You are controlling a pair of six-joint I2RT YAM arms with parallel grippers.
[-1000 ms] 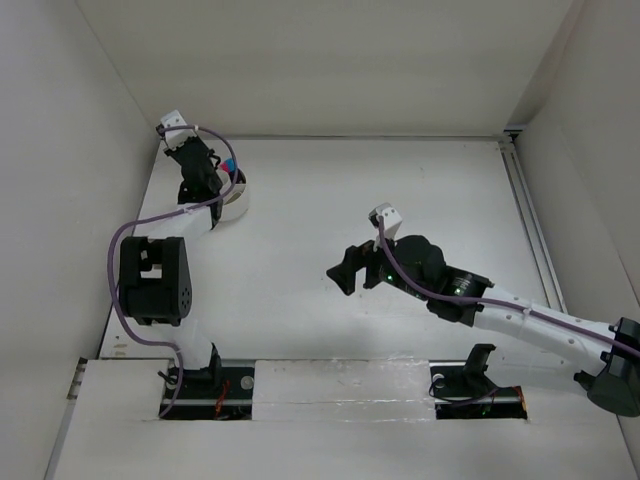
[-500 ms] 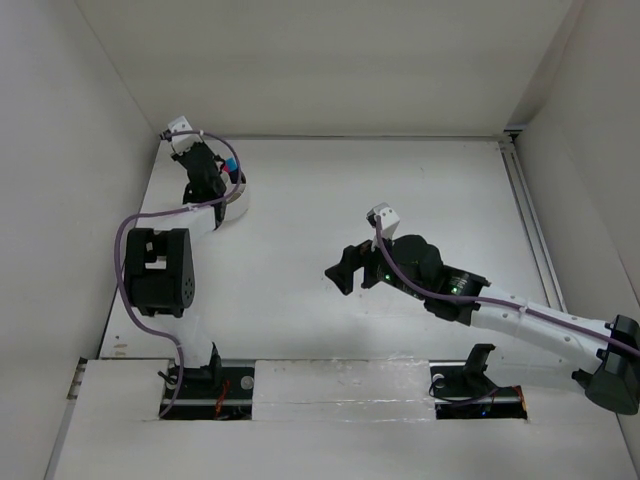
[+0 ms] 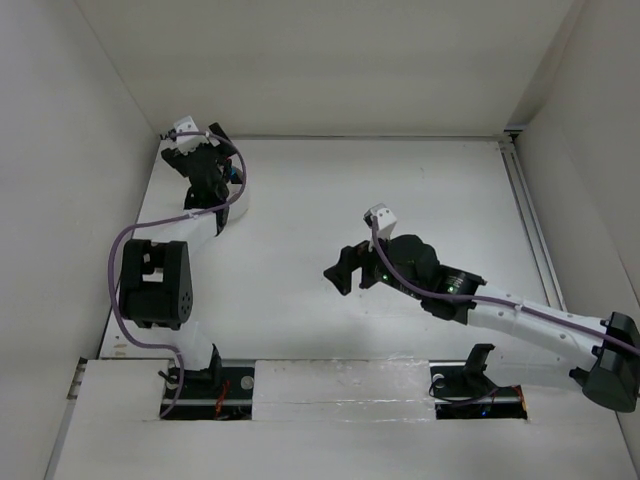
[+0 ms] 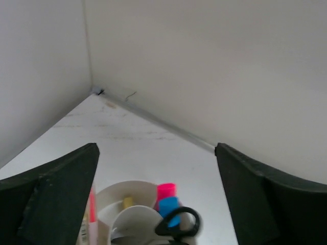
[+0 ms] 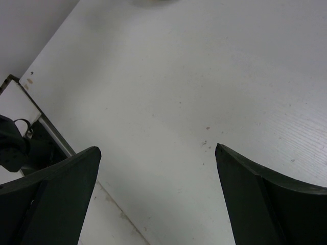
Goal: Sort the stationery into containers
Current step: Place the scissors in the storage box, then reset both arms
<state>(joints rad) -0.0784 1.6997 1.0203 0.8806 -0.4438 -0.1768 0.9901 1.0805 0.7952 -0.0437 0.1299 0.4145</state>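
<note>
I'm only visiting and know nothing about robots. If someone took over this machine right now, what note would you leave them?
Left gripper: open, empty, hovering over the white bowl in the table's far left corner.
Right gripper: open, empty, above bare table.
In the bowl: scissors, blue-capped highlighter, pink-capped highlighter, yellow pen, pink pen.
Done: every item I can see is in the bowl.
Left: no loose stationery shows on the table; probably just draw both arms back.
</note>
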